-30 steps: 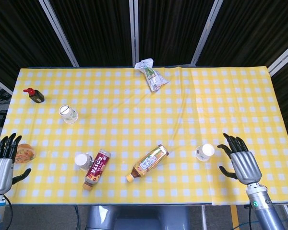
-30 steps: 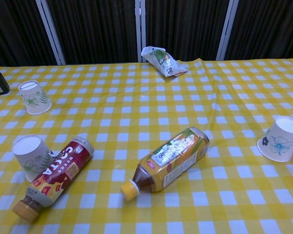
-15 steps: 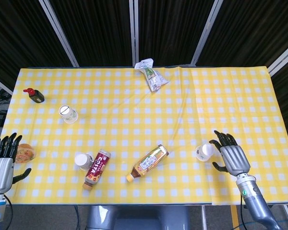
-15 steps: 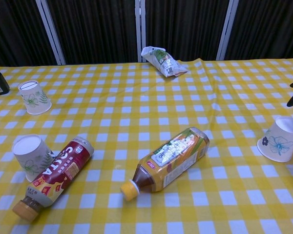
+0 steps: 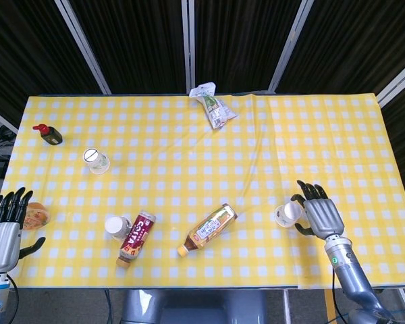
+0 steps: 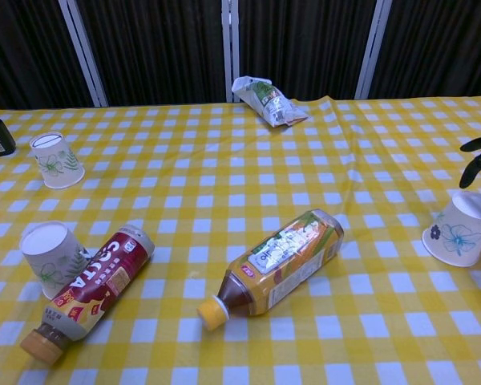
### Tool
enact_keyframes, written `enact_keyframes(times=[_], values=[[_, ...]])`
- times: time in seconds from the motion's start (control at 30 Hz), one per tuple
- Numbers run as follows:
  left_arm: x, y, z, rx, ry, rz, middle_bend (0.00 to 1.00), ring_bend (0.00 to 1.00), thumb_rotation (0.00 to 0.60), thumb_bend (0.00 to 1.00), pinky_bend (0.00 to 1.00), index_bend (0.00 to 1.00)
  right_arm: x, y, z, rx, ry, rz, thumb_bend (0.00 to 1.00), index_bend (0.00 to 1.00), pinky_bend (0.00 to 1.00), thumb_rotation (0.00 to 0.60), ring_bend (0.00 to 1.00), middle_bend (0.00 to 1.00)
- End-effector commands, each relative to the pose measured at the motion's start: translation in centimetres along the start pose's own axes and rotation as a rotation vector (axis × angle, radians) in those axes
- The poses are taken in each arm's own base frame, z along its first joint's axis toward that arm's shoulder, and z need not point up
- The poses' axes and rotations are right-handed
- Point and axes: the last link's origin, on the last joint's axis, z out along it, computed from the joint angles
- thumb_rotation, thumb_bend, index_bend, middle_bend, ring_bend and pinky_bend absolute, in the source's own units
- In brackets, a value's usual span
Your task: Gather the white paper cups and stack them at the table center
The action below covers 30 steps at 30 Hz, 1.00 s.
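Right hand [image 5: 318, 216] is basically on top of the nearest paper cup [image 5: 287, 214], fingers spread and holding nothing. The cup stands upside down just to that hand's inner side, toward table centre, mouth down on the table. The left hand [image 5: 5, 226] sits open, way off at the other end.

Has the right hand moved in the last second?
Yes. In the head view the right hand has shifted left toward the white paper cup standing upside down, which has stayed put, and its fingers now reach over that cup.
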Motion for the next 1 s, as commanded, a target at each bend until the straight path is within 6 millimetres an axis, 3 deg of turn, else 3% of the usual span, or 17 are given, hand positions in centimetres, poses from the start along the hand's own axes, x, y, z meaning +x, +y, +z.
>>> enact_keyframes(times=[0.03,0.3,0.63,1.0], values=[[0.0,0.0,0.0,-0.001,0.001,-0.001,0.00,0.00,0.600,0.08,0.00,0.00,-0.3,0.0,0.2,-0.003,-0.012,-0.002,0.19,0.34,0.00,0.600,0.00,0.00],[0.0,0.0,0.0,-0.002,0.000,-0.001,0.00,0.00,0.600,0.08,0.00,0.00,-0.4,-0.7,0.6,0.010,-0.003,0.011,0.20,0.38,0.00,0.600,0.00,0.00],[0.0,-0.1,0.1,0.001,-0.002,-0.004,0.00,0.00,0.600,0.08,0.00,0.00,-0.3,-1.5,0.6,0.024,0.019,0.018,0.28,0.48,0.00,0.600,0.00,0.03],[0.0,-0.3,0.3,0.010,-0.004,-0.006,0.00,0.00,0.600,0.08,0.00,0.00,4.3,-5.2,1.2,0.109,0.140,0.049,0.28,0.48,0.01,0.600,0.00,0.04]])
